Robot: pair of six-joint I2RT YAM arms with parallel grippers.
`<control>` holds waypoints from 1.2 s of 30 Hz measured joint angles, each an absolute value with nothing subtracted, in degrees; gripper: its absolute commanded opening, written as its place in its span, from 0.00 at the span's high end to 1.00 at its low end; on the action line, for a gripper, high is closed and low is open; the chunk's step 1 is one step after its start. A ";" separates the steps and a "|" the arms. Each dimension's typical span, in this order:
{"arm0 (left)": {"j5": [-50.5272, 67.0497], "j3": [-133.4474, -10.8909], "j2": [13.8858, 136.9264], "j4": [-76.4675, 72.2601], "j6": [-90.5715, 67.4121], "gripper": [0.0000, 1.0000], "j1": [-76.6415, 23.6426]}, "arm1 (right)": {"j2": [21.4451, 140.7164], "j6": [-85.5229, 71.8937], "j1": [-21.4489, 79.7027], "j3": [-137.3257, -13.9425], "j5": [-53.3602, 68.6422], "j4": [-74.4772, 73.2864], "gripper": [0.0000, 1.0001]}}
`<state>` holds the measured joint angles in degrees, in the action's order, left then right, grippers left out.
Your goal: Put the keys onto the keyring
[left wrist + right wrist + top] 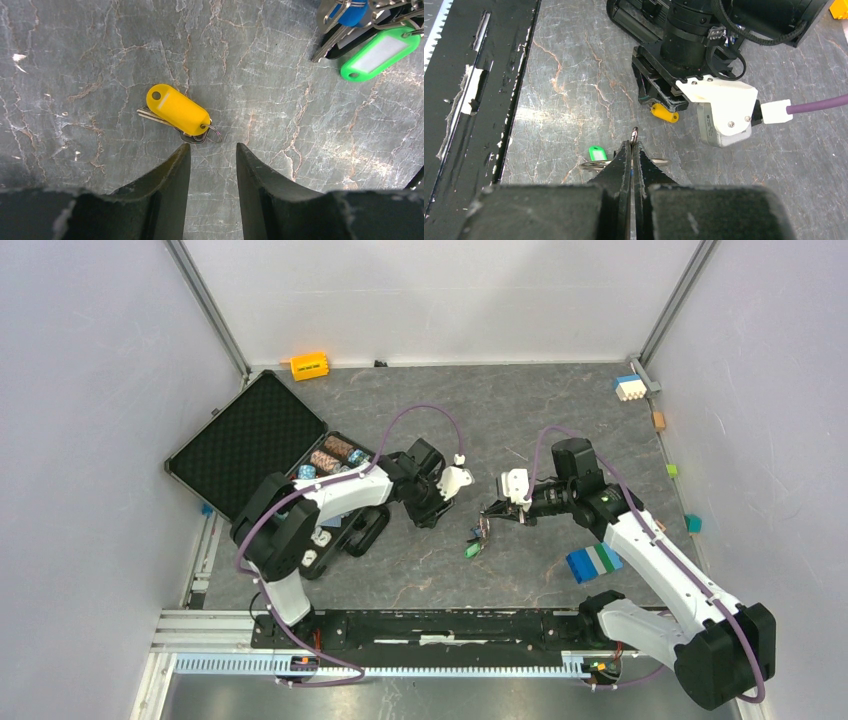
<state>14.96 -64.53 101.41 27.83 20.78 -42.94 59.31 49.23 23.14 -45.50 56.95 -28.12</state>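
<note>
Yellow-tagged silver key (pixel 176 111): flat near the middle of the grey stone-look counter (pixel 75 60), free for pickup.
Left hand (pixel 213 146): fingers apart, empty, just short of that key's small ring, touching nothing.
Silver metal keyring (pixel 659 161): pinched and steadied, presumably to take the next key; green-tagged key (pixel 595 152) already on it.
Right hand (pixel 632 150): clamped together on the keyring.
</note>
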 measured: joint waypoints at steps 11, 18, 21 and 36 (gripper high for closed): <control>11.64 -62.22 98.94 23.27 20.95 0.58 -45.23 | 59.31 49.30 22.96 -45.50 56.93 -28.14 1.00; 6.90 -60.77 98.96 21.17 21.10 0.61 -47.51 | 59.31 49.30 22.76 -45.50 56.93 -28.14 1.00; 4.86 -59.75 98.96 20.25 21.15 0.62 -48.03 | 59.29 49.30 22.76 -45.50 56.93 -28.14 1.00; 1.54 -59.29 99.94 19.03 21.37 0.67 -48.80 | 59.31 49.30 22.76 -45.50 56.93 -28.14 1.00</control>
<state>1.54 -59.29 99.94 19.03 21.37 -48.80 59.31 49.30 22.76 -45.50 56.93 -28.14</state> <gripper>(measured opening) 0.327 0.010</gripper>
